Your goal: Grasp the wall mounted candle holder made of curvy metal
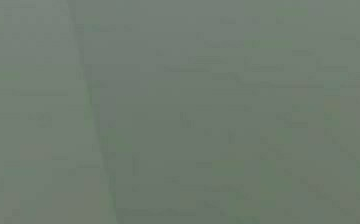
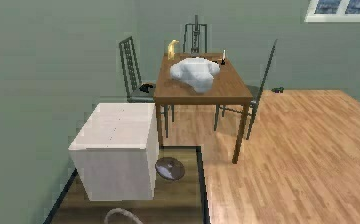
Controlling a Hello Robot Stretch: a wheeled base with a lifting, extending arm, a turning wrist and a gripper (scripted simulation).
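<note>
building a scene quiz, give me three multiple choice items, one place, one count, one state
1. Where does the white crumpled heap lie? A on the wooden table; B on the floor; C on a chair seat.
2. How many dark chairs stand around the table? A one; B three; C five.
3. How does the pale box stand? A level; B tipped on a corner; C crushed flat.
Answers: A, it rests on the tabletop. B, one chair at each of three sides. A, its top is level.

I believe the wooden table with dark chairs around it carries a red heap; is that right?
Not quite: in the arm side view the heap is white, not red. It does lie on the wooden table with dark chairs around it.
</note>
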